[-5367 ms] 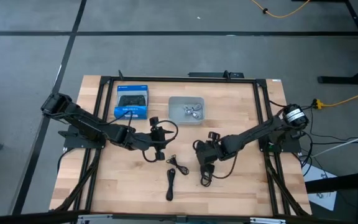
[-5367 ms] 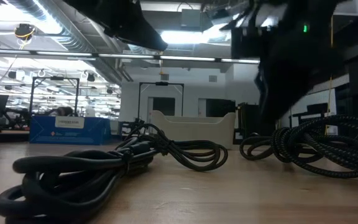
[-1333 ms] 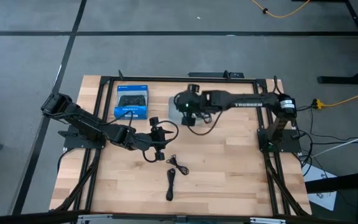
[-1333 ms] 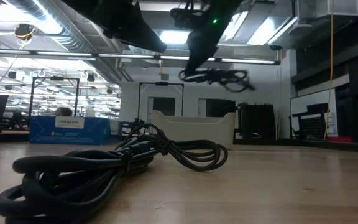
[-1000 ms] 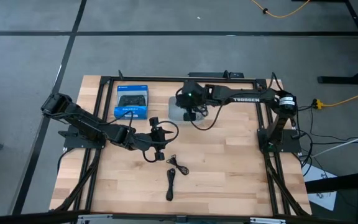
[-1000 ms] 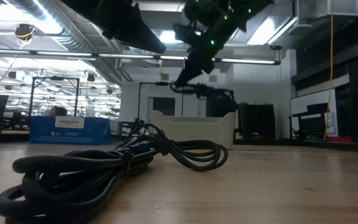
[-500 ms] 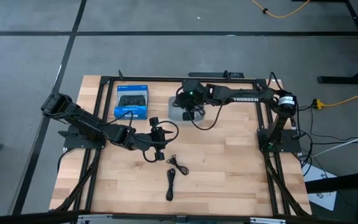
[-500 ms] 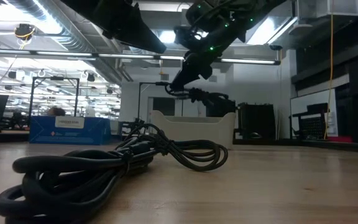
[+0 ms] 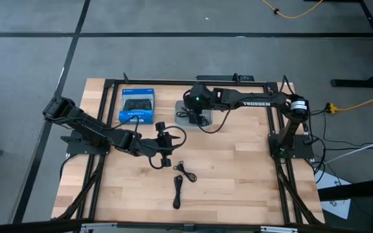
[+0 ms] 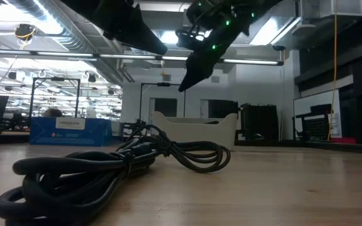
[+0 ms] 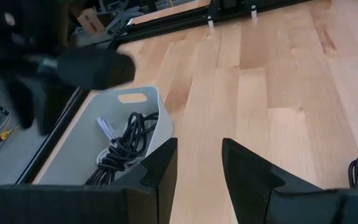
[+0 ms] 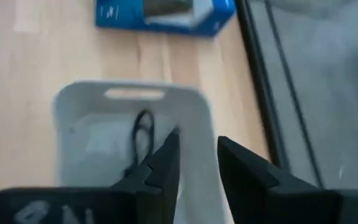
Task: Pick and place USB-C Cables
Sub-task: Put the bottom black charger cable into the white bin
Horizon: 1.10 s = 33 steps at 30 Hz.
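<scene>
A white bin (image 9: 203, 115) stands at the table's far middle. In it lie a black USB-C cable (image 11: 126, 146) and a white one (image 11: 104, 127); the black one also shows in the right wrist view (image 12: 143, 134). Two more black coiled cables (image 9: 185, 171) (image 9: 177, 191) lie on the table toward the near edge, and they fill the front of the low view (image 10: 131, 163). My right gripper (image 12: 197, 140) is open and empty above the bin (image 10: 197, 129). My left gripper (image 11: 199, 146) is open and empty, near the table's middle (image 9: 164, 136).
A blue box (image 9: 137, 107) lies left of the bin, near the far edge. A black metal frame (image 9: 173, 83) runs around the table. Bare wood lies right of the two loose cables.
My right gripper has risen and moved over the bin with a black cable hanging below it, and has let it go. The cable no longer hangs in the low view and now lies in the bin. The gripper has since risen slightly.
</scene>
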{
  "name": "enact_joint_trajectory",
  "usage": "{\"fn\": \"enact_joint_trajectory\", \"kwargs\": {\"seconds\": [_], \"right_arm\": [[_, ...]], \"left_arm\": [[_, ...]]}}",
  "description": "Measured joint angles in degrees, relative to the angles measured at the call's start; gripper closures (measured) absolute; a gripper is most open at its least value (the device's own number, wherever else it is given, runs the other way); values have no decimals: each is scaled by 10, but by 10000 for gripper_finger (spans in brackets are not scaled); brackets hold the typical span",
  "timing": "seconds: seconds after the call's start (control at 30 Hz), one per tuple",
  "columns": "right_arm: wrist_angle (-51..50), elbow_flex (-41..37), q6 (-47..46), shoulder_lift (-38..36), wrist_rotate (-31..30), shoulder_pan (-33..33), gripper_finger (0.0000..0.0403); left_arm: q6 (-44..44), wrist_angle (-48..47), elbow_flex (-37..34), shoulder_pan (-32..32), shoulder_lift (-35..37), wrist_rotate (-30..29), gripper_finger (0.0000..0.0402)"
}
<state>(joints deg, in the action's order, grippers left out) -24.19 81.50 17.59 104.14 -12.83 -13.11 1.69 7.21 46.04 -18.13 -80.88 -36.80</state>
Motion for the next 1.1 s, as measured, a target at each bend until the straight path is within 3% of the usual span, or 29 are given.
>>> {"fn": "enact_joint_trajectory", "kwargs": {"seconds": [0.2,0.4,0.53,0.67,0.87,1.0,1.1], "right_arm": [[-265,67,-213,-1,-25,56,291],[-413,20,-378,-2,-38,154,290],[-411,-32,-422,-1,-54,218,290],[-411,-48,-474,-1,-68,271,290],[-425,-45,-520,-1,-133,328,290],[-447,-41,-548,-1,-155,348,290],[-460,-41,-563,-1,-160,352,290]], "left_arm": [[-1,-6,0,0,0,0,282],[-38,-8,0,0,0,26,282],[-53,-2,0,1,0,137,282],[-176,-1,1,5,-10,298,283],[-231,-10,1,-12,-98,385,309],[-227,-32,0,-30,-151,476,339],[-226,-27,0,-39,-168,510,367]]}}
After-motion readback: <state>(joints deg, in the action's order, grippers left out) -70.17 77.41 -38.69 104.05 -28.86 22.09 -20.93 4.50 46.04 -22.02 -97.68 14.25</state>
